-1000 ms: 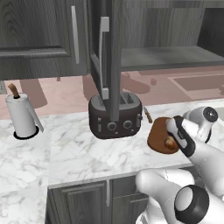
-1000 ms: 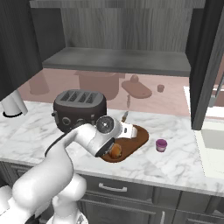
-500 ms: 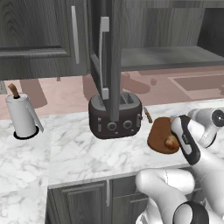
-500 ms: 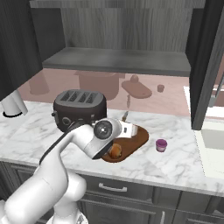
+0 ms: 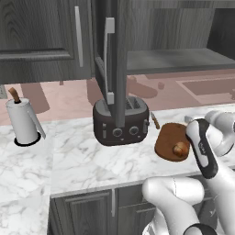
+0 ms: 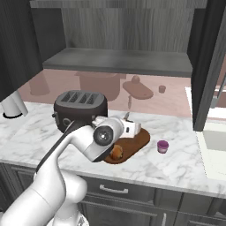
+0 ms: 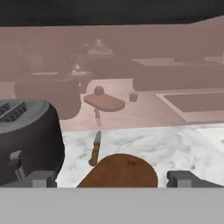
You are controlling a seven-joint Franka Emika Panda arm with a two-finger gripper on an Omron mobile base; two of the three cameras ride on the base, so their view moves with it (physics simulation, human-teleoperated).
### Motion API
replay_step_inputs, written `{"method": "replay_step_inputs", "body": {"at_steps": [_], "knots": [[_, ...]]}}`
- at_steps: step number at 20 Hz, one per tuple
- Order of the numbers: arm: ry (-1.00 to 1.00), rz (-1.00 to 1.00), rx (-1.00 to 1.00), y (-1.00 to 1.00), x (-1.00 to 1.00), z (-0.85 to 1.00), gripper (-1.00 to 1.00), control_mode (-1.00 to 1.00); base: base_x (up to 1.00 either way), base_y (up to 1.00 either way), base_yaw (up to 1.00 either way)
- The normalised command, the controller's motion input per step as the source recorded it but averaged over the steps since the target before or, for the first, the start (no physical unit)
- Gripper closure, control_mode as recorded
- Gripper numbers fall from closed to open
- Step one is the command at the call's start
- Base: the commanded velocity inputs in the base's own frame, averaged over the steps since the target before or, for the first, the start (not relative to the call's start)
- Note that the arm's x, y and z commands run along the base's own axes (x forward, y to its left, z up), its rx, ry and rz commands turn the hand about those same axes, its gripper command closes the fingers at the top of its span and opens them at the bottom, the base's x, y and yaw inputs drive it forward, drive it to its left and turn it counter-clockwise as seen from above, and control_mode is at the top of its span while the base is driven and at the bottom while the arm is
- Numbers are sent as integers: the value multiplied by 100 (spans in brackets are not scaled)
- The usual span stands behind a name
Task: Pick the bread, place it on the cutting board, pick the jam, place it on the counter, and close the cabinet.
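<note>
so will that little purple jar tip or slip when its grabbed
The jam looks squat and upright on the counter, so it's unlikely to tip. Its smooth sides may slip, and being so small it probably slides if nudged.

One bread (image 5: 180, 149), one cutting board (image 5: 167, 138), one jam (image 6: 163, 146), one toaster (image 5: 120, 121), one knife (image 7: 95, 149)

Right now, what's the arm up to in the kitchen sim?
The bread already sits on the cutting board, next to the toaster. The jam stands on the counter, to the right of the board. The tool hangs open and empty over the board. The cabinet doors are open, so closing them looks like what remains.
</note>
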Motion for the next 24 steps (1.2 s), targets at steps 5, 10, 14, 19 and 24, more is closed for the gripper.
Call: {"method": "replay_step_inputs", "body": {"at_steps": [5,10,14,19,24], "knots": [[-11,0,1,-10,-16,47,-100,-100,0,0,0],[-9,0,0,-5,-14,38,-100,-100,0,0,0],[-8,0,0,-8,-18,35,-100,-100,0,0,0],[-5,0,0,-2,-12,28,-100,-100,0,0,0],[-5,0,0,-2,-21,23,-100,-100,0,0,0]]}}
